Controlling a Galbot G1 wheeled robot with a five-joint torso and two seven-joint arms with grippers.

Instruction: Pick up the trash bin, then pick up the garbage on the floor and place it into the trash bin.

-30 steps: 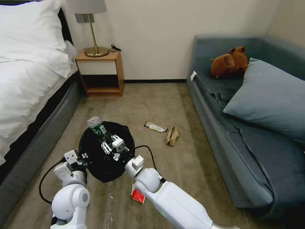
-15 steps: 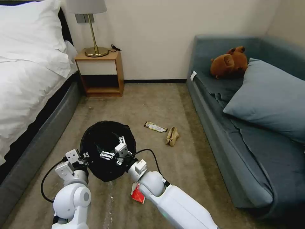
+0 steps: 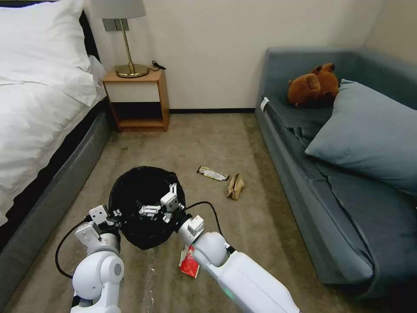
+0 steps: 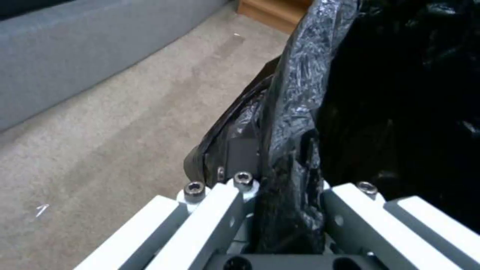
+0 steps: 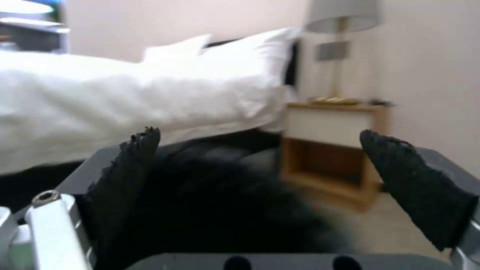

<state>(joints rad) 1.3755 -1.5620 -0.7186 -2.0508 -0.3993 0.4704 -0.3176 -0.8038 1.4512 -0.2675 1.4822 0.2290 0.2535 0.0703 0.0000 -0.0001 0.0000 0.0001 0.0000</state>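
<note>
The trash bin [image 3: 134,195], lined with a crinkly black bag, hangs just off the carpet in front of me. My left gripper [image 3: 113,214] is shut on its near-left rim; in the left wrist view the bag's edge [image 4: 295,112] is pinched in that gripper [image 4: 282,185]. My right gripper [image 3: 161,205] hovers open over the bin's mouth, its black pads [image 5: 130,168] spread wide with nothing between them. Garbage lies on the carpet: a red-and-white packet [image 3: 189,266] beside my right arm, a long bar wrapper [image 3: 212,173], and crumpled tan paper [image 3: 235,186].
A bed [image 3: 39,113] runs along the left, with a wooden nightstand [image 3: 138,101] and a lamp [image 3: 128,52] against the back wall. A blue sofa [image 3: 312,174] with a brown teddy bear [image 3: 313,85] and a pillow [image 3: 373,130] lines the right. Carpet lies between them.
One second ago my right gripper held a clear green-labelled bottle over the bin. The bottle is gone from view, and the gripper has opened and drawn back slightly toward the right.
</note>
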